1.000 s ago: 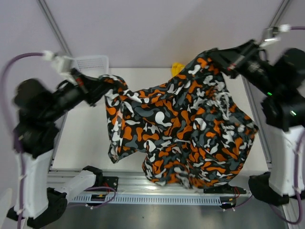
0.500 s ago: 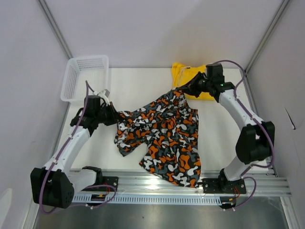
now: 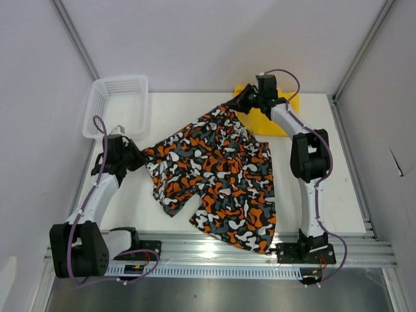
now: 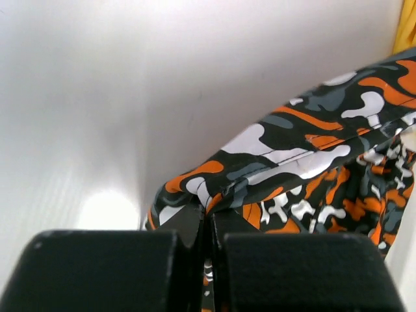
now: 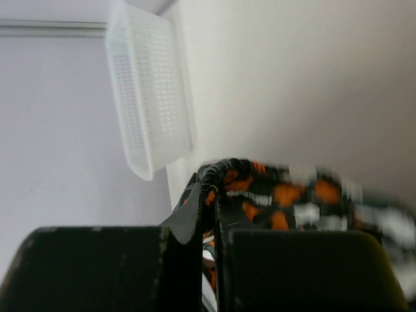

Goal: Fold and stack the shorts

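The patterned shorts (image 3: 218, 175) in orange, white, black and grey lie spread across the white table, reaching to its near edge. My left gripper (image 3: 136, 158) is shut on their left corner (image 4: 214, 195) low over the table. My right gripper (image 3: 239, 104) is shut on their far corner (image 5: 224, 172) at the back. The yellow shorts (image 3: 276, 117) lie at the back right, partly hidden under my right arm; a yellow sliver (image 4: 406, 26) shows in the left wrist view.
A white mesh basket (image 3: 117, 104) stands at the back left corner; it also shows in the right wrist view as the basket (image 5: 149, 104). The metal rail (image 3: 214, 257) with both arm bases runs along the near edge.
Both arms have dropped from high up. The patterned shorts, first hanging bunched in the air, now lie stretched out on the table.
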